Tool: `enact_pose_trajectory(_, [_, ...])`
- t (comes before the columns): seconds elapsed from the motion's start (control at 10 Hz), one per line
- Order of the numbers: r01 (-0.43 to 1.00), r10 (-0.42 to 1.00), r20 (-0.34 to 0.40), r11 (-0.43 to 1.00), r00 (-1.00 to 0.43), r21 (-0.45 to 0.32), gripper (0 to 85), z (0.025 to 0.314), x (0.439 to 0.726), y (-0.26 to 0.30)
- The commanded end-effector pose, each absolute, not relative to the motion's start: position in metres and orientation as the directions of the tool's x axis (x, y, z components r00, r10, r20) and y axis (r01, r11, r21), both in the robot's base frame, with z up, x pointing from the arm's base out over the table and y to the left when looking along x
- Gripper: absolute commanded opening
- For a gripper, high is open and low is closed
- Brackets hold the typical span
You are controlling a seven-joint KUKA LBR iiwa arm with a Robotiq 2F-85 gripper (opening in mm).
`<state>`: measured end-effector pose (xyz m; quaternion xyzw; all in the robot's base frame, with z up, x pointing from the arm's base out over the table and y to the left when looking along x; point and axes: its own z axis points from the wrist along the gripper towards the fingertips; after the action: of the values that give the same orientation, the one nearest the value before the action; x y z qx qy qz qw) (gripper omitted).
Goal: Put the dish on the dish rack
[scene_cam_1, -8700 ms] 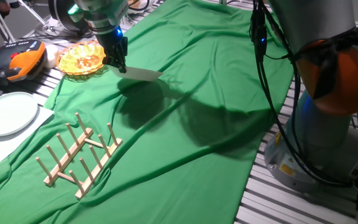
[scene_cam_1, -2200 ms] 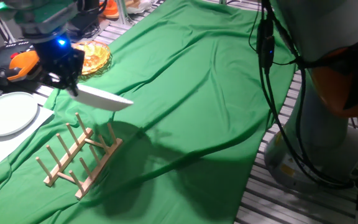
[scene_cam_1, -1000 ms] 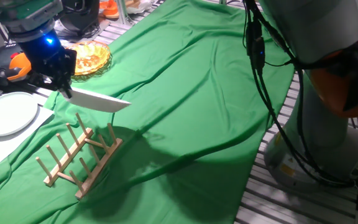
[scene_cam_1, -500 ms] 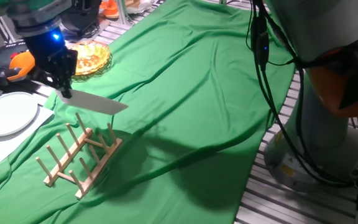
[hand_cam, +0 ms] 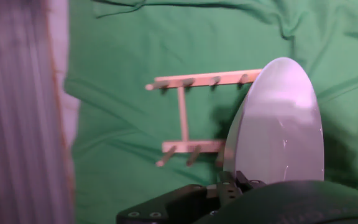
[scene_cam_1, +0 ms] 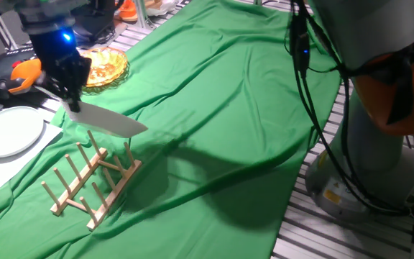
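Dish: one white round plate, the dish (scene_cam_1: 110, 123), is up in the air, tilted, just above the far end of the rack. In the hand view the dish (hand_cam: 278, 127) covers the right end of the rack.
Gripper: one gripper (scene_cam_1: 71, 105), black with a blue light, pinches the dish by its rim at the left edge.
Rack: one dish rack (scene_cam_1: 92, 176) of light wood lies on the green cloth, with rows of pegs sticking up. It shows in the hand view too (hand_cam: 188, 115).
Other plates: one paler plate (scene_cam_1: 7, 132) sits on the left, beside the cloth. One orange-yellow glass dish (scene_cam_1: 103, 66) sits farther back.
Surface: one surface (scene_cam_1: 221, 129), covered by a wrinkled green cloth.
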<state>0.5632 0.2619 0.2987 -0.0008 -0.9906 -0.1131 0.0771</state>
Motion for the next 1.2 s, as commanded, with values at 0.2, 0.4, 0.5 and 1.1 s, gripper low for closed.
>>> enact_pose_trajectory(0.2, [0.063, 0.023, 0.168, 0.971, -0.986, 0.232, 0.0, 0.31, 0.564, 0.281])
enact_pose_trajectory(0.4, [0.093, 0.05, 0.176, 0.965, -0.983, 0.245, 0.0, 0.306, 0.562, 0.292])
enact_pose_trajectory(0.5, [0.111, 0.064, 0.183, 0.959, -0.981, 0.259, 0.0, 0.304, 0.562, 0.296])
enact_pose_trajectory(1.1, [0.167, 0.092, 0.259, 0.944, -0.961, 0.286, 0.0, 0.286, 0.576, 0.296])
